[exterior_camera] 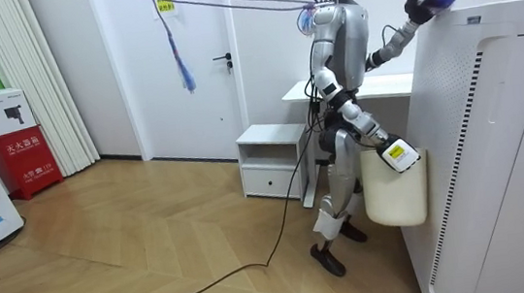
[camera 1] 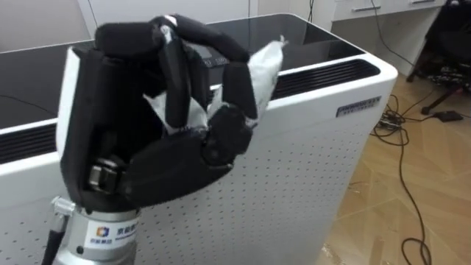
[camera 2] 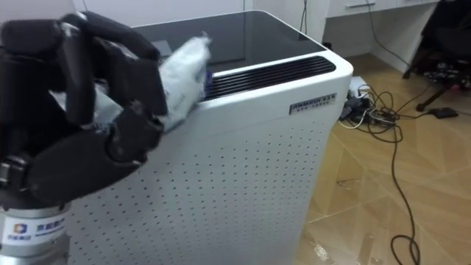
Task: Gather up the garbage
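Your left hand [camera 1: 125, 147] is up at the top front edge of the white air purifier [camera 1: 316, 162]. It is curled tightly round a crumpled white wad [camera 1: 263, 65], paper or thin plastic, hard to say which. The thumb closes in from below, and a loose tail of the wad pokes out past the fingers toward the purifier's dark glossy top [camera 1: 309, 33]. So the garbage is in that hand, about level with the top's rim; whether its tail touches the top, the eye views don't settle. In the room view you stand right beside the purifier with the left arm raised. Your right hand [exterior_camera: 397, 155] is low by your hip, at the rim of a white bin [exterior_camera: 397, 201] that hangs next to the purifier's side; how that hand grips it can't be made out. I'd judge the pick itself done and the transfer to the bin the step in hand. The next move calls for you to draw the left hand off the edge and bring it down and across over the bin's mouth. Only then spread the hand. Grip firmly on the way: the wad looks light and loosely bunched, and its tail could snag on the vent slot [camera 1: 324, 75].
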{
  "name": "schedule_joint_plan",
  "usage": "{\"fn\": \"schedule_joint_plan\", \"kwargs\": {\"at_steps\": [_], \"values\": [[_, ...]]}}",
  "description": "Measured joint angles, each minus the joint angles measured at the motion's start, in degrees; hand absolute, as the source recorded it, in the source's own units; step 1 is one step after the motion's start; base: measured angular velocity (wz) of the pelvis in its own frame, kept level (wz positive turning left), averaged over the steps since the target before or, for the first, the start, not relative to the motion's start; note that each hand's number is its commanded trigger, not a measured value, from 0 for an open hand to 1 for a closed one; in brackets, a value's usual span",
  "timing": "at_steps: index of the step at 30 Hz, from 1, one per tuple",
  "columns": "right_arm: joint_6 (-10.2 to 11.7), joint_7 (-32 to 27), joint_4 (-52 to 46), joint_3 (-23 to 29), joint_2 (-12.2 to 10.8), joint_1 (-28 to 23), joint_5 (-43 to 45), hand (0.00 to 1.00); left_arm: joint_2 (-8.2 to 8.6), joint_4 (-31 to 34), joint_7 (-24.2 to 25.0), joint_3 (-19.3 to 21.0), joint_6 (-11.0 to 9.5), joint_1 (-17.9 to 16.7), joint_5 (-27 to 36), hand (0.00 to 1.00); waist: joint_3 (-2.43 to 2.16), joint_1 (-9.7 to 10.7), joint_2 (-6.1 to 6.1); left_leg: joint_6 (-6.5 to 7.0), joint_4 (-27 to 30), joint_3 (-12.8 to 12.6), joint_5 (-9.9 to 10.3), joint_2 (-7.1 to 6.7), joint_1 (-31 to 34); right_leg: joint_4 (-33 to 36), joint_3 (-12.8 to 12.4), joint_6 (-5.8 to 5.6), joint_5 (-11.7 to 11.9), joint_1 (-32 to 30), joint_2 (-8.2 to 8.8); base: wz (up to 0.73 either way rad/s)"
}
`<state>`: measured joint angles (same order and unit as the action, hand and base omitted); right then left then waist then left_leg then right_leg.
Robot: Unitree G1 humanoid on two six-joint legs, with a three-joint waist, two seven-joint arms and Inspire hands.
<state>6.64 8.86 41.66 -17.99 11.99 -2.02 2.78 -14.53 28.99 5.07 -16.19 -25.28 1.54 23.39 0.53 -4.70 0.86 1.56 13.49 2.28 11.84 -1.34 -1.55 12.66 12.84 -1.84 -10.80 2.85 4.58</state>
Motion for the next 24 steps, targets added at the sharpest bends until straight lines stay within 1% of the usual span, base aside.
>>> {"fn": "schedule_joint_plan", "kwargs": {"at_steps": [1,3,4,5,6,7,9,10,12,18,21,24], "values": [[0.0,0.0,0.0,0.0,0.0,0.0,0.0,1.0,0.06,0.0,1.3,-0.3,0.6,0.2,1.5,1.0,0.02,0.0,0.0,-0.04,0.0,0.0,0.0,0.01,0.1,0.0,0.0,0.02,0.0,-0.1,-0.01,0.0],[-0.2,0.1,-0.5,-0.1,-0.5,0.0,0.0,1.0,0.49,-0.1,6.2,-1.4,3.0,0.3,6.4,1.0,-0.02,-0.1,-0.13,-0.15,-0.1,0.0,-0.1,0.12,0.4,0.0,0.0,0.14,0.1,-0.7,-0.13,0.0],[-0.2,0.1,-0.7,-0.4,-0.8,0.1,0.0,1.0,0.49,-0.1,7.3,-1.8,3.4,0.3,7.5,1.0,-0.04,-0.1,-0.15,-0.2,0.0,0.0,-0.1,0.17,0.5,0.1,0.0,0.21,0.1,-0.7,-0.19,-0.03],[-0.2,0.0,-1.0,-1.0,-0.8,0.5,0.0,1.0,0.51,-0.1,9.5,-2.2,4.5,0.3,9.0,1.0,-0.03,0.1,-0.19,-0.31,0.1,0.0,-0.2,0.33,1.0,0.1,0.0,0.36,0.3,-0.8,-0.36,0.0],[-0.2,0.0,-1.0,-1.1,-0.8,0.9,0.0,1.0,0.6,-0.1,11.6,-2.3,5.5,0.3,9.8,1.0,0.06,0.3,-0.17,-0.39,0.1,-0.1,-0.2,0.54,1.2,0.0,-0.1,0.49,0.4,-1.1,-0.5,-0.03],[-0.2,0.0,-1.0,-1.2,-0.9,0.9,0.0,1.0,0.6,-0.2,12.3,-2.3,6.0,0.3,9.8,1.0,0.06,0.4,-0.16,-0.42,0.1,-0.1,-0.3,0.61,1.3,0.0,0.0,0.52,0.4,-1.1,-0.57,0.0],[-0.2,-0.1,-1.2,-1.4,-0.8,1.0,0.0,1.0,1.02,-0.4,14.9,-2.2,8.1,0.3,9.8,1.0,0.12,0.6,-0.3,-0.48,0.1,-0.1,-0.3,0.71,1.3,0.0,0.0,0.64,0.3,-1.1,-0.65,0.0],[-0.2,-0.1,-1.3,-1.4,-0.8,1.0,0.0,1.0,1.17,-0.4,15.6,-2.2,8.7,0.3,9.8,1.0,0.15,0.7,-0.33,-0.49,0.1,-0.1,-0.3,0.73,1.3,0.0,0.0,0.66,0.3,-1.1,-0.67,0.0],[-0.4,-0.1,-1.8,-1.5,-0.7,1.0,0.3,1.0,1.13,-0.6,17.5,-2.0,10.4,0.3,11.0,1.0,0.2,1.0,-0.43,-0.51,0.2,-0.2,-0.3,0.73,1.4,0.1,0.0,0.75,0.3,-1.3,-0.65,0.0],[-0.4,0.0,-2.0,-1.5,-0.9,1.1,1.9,1.0,1.39,-1.9,20.8,-1.6,12.9,0.3,11.0,1.0,0.24,1.0,-0.44,-0.51,0.4,-0.3,-0.3,0.71,2.0,0.3,0.0,0.74,0.3,-1.9,-0.56,-0.01],[-0.5,0.0,-2.0,-1.5,-0.8,1.2,2.0,1.0,1.52,-2.8,22.0,-1.4,13.5,0.3,10.9,1.0,0.41,0.8,-0.74,-0.52,0.4,-0.3,-0.3,0.72,2.2,0.7,-0.1,0.75,0.2,-2.2,-0.56,0.0],[-0.6,0.0,-2.0,-1.5,-0.8,2.1,2.0,1.0,1.63,-3.4,22.9,-1.5,14.2,0.3,10.9,1.0,0.38,0.8,-0.89,-0.54,1.2,-0.5,-0.3,0.76,4.0,1.8,-0.2,0.87,0.0,-4.2,-0.47,0.0]]}}
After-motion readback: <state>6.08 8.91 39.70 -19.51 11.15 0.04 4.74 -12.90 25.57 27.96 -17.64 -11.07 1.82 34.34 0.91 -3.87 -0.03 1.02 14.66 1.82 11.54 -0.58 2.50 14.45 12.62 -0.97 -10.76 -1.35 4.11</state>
